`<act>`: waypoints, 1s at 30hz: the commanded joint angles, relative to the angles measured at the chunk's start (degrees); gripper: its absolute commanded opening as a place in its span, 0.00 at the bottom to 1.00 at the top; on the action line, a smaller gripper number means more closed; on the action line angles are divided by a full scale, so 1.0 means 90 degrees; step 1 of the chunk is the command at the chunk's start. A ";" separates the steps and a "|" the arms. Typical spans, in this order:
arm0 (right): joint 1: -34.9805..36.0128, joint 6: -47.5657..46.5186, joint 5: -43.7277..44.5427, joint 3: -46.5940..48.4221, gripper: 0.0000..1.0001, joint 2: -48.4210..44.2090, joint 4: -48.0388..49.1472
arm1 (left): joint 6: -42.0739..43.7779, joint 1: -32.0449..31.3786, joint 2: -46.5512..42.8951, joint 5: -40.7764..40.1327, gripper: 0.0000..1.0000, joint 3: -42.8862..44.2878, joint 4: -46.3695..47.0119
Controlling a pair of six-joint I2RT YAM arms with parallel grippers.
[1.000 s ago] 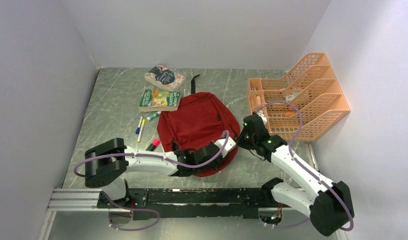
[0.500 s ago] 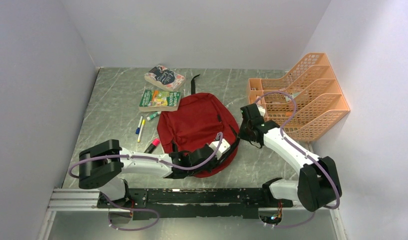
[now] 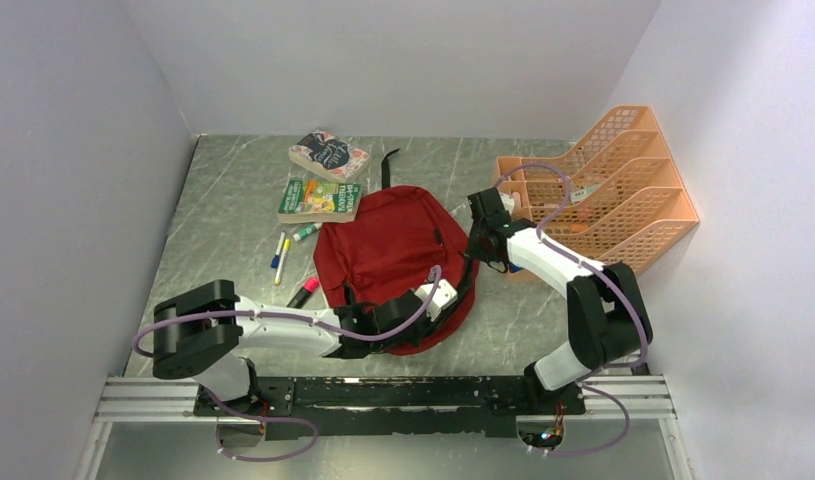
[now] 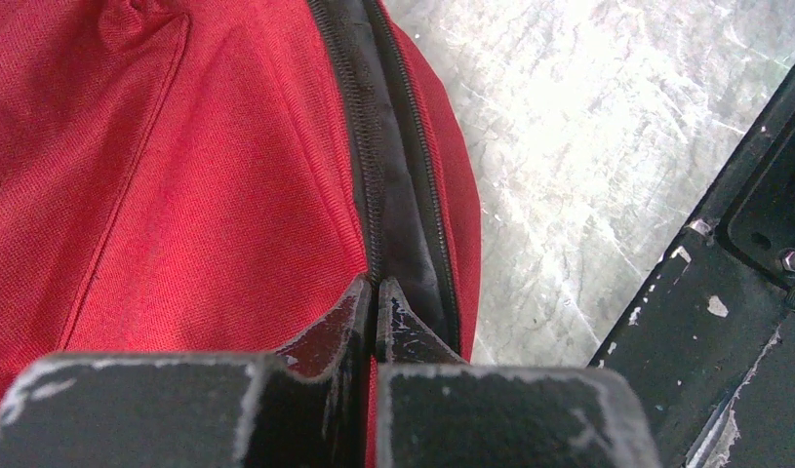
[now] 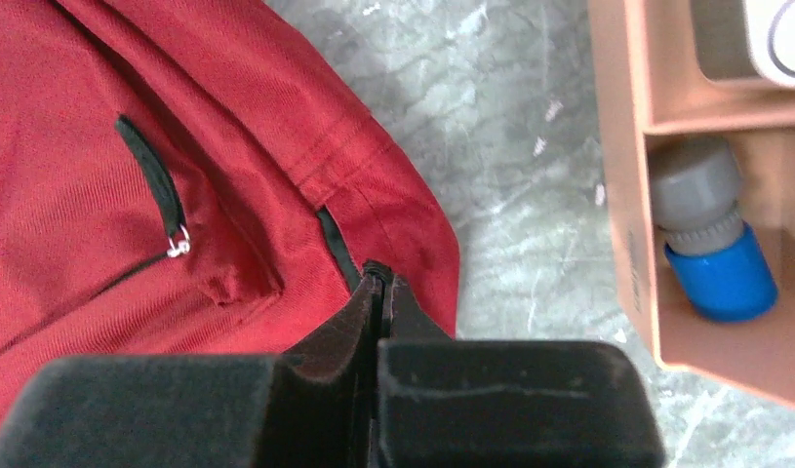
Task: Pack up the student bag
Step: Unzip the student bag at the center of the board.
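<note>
Seen from above, a dark red student bag (image 3: 393,250) lies flat at the centre of a grey marbled table (image 3: 233,230). The left gripper (image 4: 376,285) sits at the bag's 5 o'clock edge, jaws pinched tight on the fabric beside the black zipper. The right gripper (image 5: 378,271) sits at the bag's 3 o'clock edge, jaws pressed together; whether they catch fabric is unclear. An orange mesh organizer (image 3: 623,200) stands at 3 o'clock, two books (image 3: 319,200) at 11 o'clock, pens (image 3: 279,250) at 9 o'clock
</note>
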 commanded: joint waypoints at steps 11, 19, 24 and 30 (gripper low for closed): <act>-0.0245 -0.0418 0.0243 0.0891 0.00 0.1136 0.0929 | -0.0111 -0.0238 -0.0155 0.0096 0.05 0.0086 -0.0417; -0.0272 -0.0379 0.0466 0.0094 0.40 -0.0298 0.0827 | -0.0116 0.0311 -0.0068 0.0036 0.05 0.1412 -0.1824; -0.0281 0.0151 -0.0431 -0.0704 0.47 -0.1703 0.0984 | 0.0161 0.1175 -0.0007 0.0591 0.05 0.2168 -0.2179; -0.0279 0.0467 -0.1000 -0.1334 0.52 -0.2904 0.0924 | 0.0948 0.2071 0.0661 0.1130 0.05 0.3150 -0.2634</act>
